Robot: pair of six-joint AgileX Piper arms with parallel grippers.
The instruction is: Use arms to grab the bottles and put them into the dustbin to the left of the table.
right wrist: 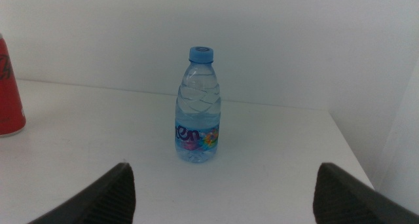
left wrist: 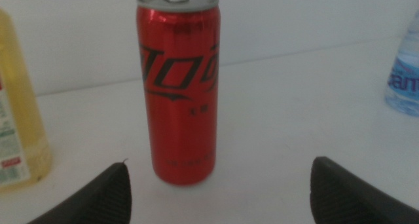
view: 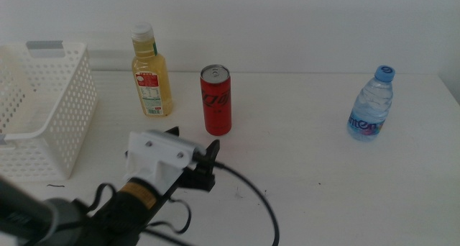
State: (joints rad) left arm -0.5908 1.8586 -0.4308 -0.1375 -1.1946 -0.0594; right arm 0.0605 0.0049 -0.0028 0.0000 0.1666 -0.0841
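Left tool [view: 205, 167] sits low on the table [view: 302, 167], jaws spread wide and holding nothing, with the red can [view: 215, 100] upright just beyond it at 12 o'clock. Right tool [right wrist: 222, 191], outside the middle view, is likewise wide open and empty, facing the upright water bottle [right wrist: 198, 106]. Farther back, the yellow bottle [view: 150, 73] stands at the can's 9 o'clock, the dustbin [view: 43, 106] beyond it at the table's left end.
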